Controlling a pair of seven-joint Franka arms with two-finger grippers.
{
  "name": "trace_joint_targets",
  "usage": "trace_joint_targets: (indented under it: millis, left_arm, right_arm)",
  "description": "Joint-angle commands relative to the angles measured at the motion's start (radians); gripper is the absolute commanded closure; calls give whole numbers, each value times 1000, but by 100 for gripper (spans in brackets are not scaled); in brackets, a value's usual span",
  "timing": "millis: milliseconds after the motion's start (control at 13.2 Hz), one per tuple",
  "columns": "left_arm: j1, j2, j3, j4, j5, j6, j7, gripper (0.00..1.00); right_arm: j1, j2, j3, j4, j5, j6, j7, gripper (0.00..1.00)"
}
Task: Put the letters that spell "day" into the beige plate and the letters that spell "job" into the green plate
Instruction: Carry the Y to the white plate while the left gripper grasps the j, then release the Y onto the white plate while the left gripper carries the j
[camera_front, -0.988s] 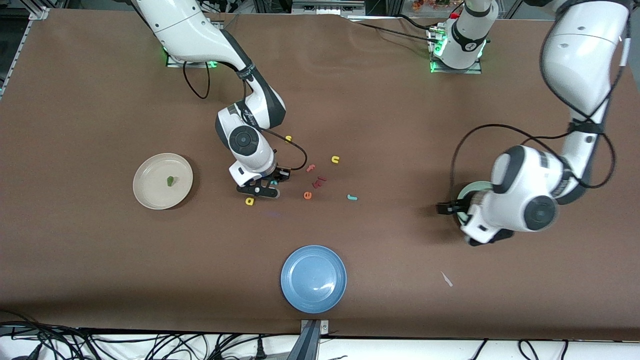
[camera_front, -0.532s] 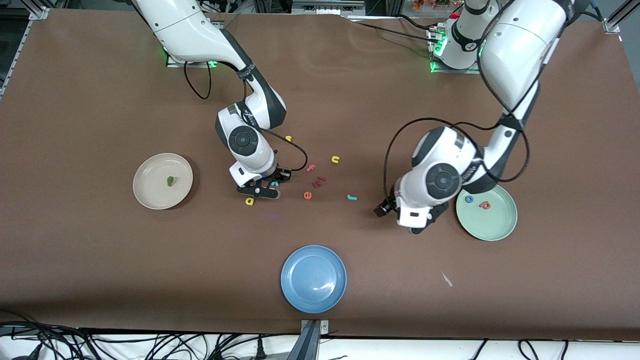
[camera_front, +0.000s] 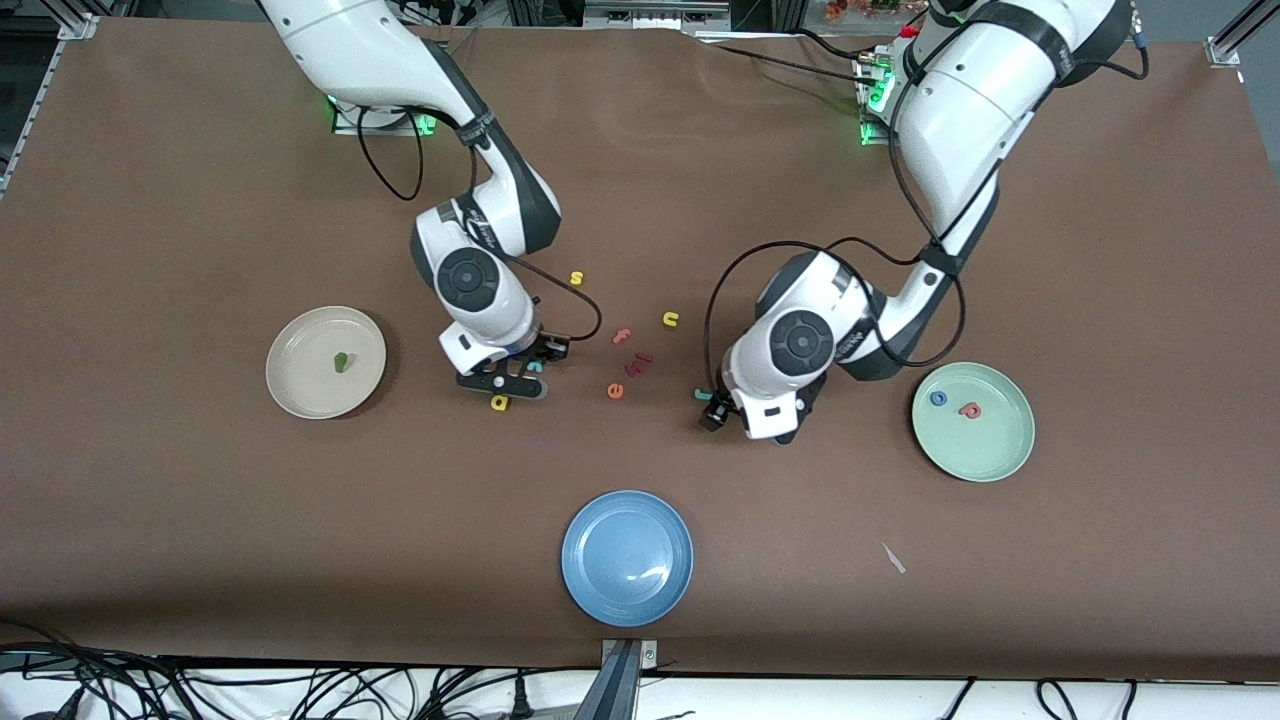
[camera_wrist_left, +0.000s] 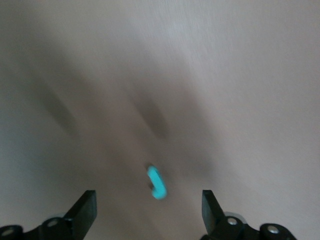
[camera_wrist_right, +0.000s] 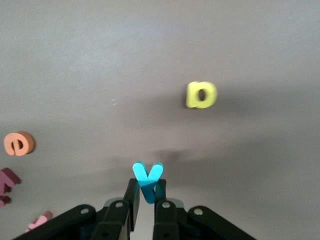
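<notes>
left gripper (camera_front: 712, 415), fingers spread, having swung from the green plate (camera_front: 1000, 458) to over the teal "j" (camera_wrist_left: 157, 183) mid-table | right gripper (camera_front: 522, 372) clenching the teal "y" (camera_wrist_right: 148, 176), now lifting beside the yellow letter (camera_front: 499, 403) | we are heading for the beige plate (camera_front: 300, 390)

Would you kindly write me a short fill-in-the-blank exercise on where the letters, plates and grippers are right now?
1. The right gripper has its fingers shut on the teal letter ____.
2. The beige plate holds one small ____ letter.
3. The green plate holds a blue "o" and a ____ letter.
4. The left gripper, fingers open, is over the teal letter ____.

Missing words: y; green; pinkish-red; j
</notes>
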Motion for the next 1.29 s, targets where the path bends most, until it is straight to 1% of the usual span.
trace_joint_targets:
  millis: [0, 76, 152, 380, 532, 608, 760, 912, 1065, 1141, 1217]
  left_arm:
    - [-26, 8, 17, -2, -9, 74, -96, 8]
    - [-26, 11, 18, -5, -7, 83, -105, 8]
    - [-26, 18, 20, -6, -5, 83, -111, 13]
    - [-35, 23, 29, -9, -5, 101, -147, 18]
    - [-58, 28, 41, -9, -4, 111, -185, 22]
    - [-72, 28, 61, -13, -4, 111, -188, 22]
    - [-92, 32, 81, -34, -2, 112, -188, 24]
    - [-98, 32, 81, -48, -1, 112, -186, 29]
    - [-100, 34, 83, -48, 5, 111, -188, 36]
    - [-100, 34, 81, -48, 7, 111, -186, 39]
    - [-101, 34, 83, -48, 5, 111, -186, 42]
  right_arm:
    - [-2, -133, -39, -153, 10, 2, -80, 100]
    - [-2, -166, -64, -192, 10, 2, -129, 100]
    - [-2, -192, -85, -224, 10, 3, -172, 100]
    - [-2, -272, -160, -328, 12, 11, -299, 100]
    - [-2, -318, -225, -411, 14, 52, -391, 100]
    - [-2, -339, -258, -457, 14, 89, -445, 100]
    - [-2, -353, -320, -488, 14, 97, -552, 100]
    - [-2, -355, -378, -513, 15, 105, -667, 100]
    - [-2, -341, -406, -511, 15, 103, -730, 100]
    - [-7, -330, -407, -508, 15, 102, -743, 72]
    - [-8, -324, -407, -505, 15, 97, -743, 15]
